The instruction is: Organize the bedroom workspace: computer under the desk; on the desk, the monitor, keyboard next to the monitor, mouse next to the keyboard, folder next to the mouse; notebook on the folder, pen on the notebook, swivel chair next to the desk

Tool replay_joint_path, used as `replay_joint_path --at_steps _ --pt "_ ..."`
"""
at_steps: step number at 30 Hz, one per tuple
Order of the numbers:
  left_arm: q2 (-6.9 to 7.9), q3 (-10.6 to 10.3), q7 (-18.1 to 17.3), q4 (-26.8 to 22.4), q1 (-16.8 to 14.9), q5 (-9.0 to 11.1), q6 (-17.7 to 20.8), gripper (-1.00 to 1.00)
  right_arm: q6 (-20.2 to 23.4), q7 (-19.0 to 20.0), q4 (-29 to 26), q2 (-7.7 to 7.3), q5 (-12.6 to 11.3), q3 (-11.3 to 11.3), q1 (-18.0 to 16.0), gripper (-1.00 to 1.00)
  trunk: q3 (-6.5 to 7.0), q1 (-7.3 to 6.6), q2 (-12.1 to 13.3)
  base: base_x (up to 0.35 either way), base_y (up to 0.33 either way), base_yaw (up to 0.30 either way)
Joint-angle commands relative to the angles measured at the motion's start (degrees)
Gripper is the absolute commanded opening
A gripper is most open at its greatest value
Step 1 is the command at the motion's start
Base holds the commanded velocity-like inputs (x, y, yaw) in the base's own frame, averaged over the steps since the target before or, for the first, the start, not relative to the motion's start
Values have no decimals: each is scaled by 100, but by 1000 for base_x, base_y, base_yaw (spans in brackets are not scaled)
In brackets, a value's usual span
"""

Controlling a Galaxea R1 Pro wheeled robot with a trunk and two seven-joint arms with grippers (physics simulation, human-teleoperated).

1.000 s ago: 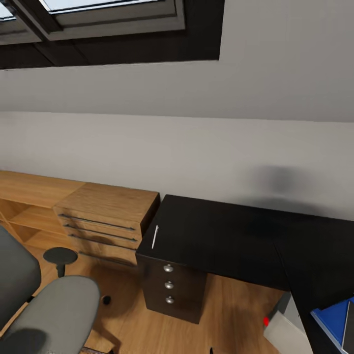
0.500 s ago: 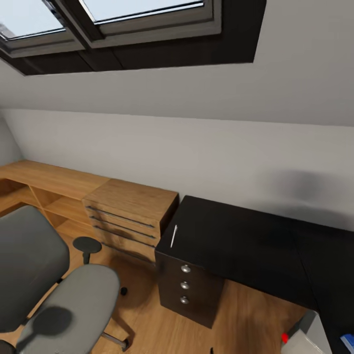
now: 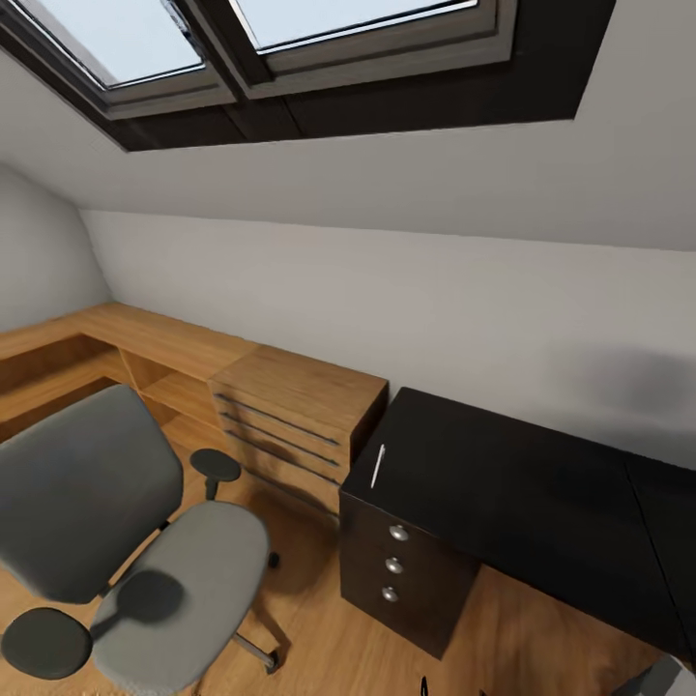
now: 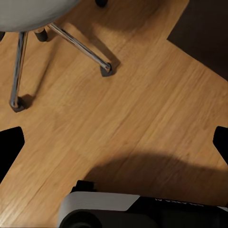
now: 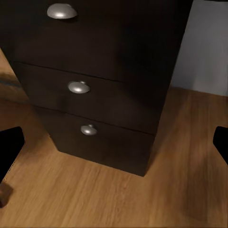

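Observation:
The grey swivel chair [image 3: 174, 570] stands on the floor left of the black desk [image 3: 522, 493], with a gap between them. A slim white pen [image 3: 377, 466] lies on the desk's left end, above the black drawer unit [image 3: 406, 570]. My left gripper [image 4: 114, 142] is open over the wood floor, near the chair's chrome legs [image 4: 78, 45]. My right gripper [image 5: 114, 142] is open and faces the drawer unit [image 5: 109, 90] low down. A sliver of the light grey computer [image 3: 669, 679] peeks in under the desk's right part.
A low light-wood shelf unit with drawers [image 3: 300, 416] runs along the wall, touching the desk's left end. Skylights [image 3: 290, 19] sit in the sloped ceiling. Wood floor [image 3: 309, 628] lies between chair and drawer unit. My own base [image 4: 118, 209] shows in the left wrist view.
The head camera has swung left. The chair now shows almost whole, and the blue folder and the computer's red dot have slid out at the right.

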Motion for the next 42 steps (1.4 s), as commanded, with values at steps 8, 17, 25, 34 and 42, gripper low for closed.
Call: replay_joint_path --at_steps 8,17,25,34,42 --pt "-5 13 -21 -9 2 15 -8 100 -34 -19 3 4 -50 66 -5 100 -9 2 -7 0 0 62" --pt "3 23 -22 -9 2 28 -9 100 23 -18 -60 9 -21 63 -14 100 -9 2 -7 0 0 1" --pt "32 160 -6 -78 2 49 -9 100 4536 -164 -1515 127 -19 100 -2487 100 -9 2 -7 25 0 0" --pt "18 164 -10 -62 2 44 0 100 4613 -147 -1518 149 -13 107 -2530 100 -9 2 -7 192 0 0" --pt "17 164 -5 -66 2 49 3 100 4583 -138 -1517 156 -11 117 -2528 100 -10 2 -7 230 0 2"
